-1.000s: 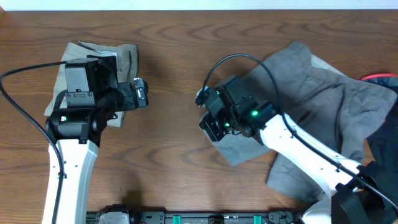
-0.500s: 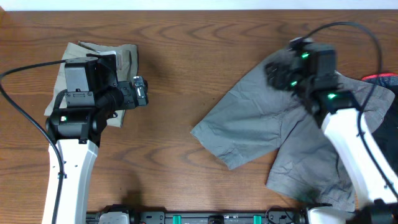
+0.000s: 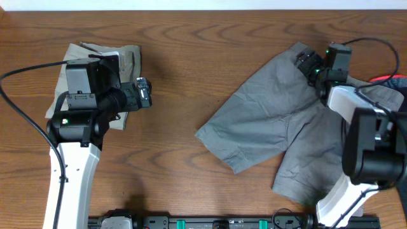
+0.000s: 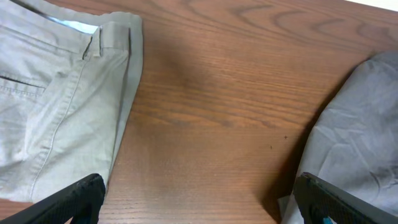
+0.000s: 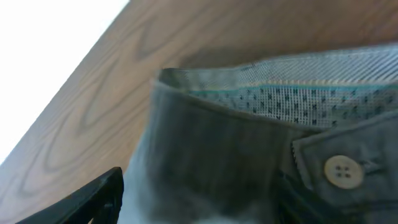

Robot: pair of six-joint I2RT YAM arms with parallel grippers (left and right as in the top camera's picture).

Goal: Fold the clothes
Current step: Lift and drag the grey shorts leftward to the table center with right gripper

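Note:
The clothes, grey wrinkled shorts (image 3: pixel 273 127), lie spread flat on the right half of the wooden table (image 3: pixel 178 146), one leg pointing toward the centre. My right gripper (image 3: pixel 310 62) hovers at their waistband at the far top, open. In the right wrist view the waistband's pale patterned lining (image 5: pixel 298 99) and a button (image 5: pixel 341 171) fill the frame, and one black finger (image 5: pixel 93 199) shows at the left, over the wood. My left gripper (image 3: pixel 145 94) stands open over bare wood, fingers (image 4: pixel 71 200) wide apart, with the grey shorts (image 4: pixel 360 143) at its right.
Folded beige shorts (image 3: pixel 127 60) lie at the far left under my left arm, also seen in the left wrist view (image 4: pixel 50 112). A red object (image 3: pixel 389 79) peeks in at the right edge. The table's back edge runs along the top.
My right gripper was shut at the grey shorts' left leg near the centre; it has opened and swung up-right to the waistband. The left arm has not moved.

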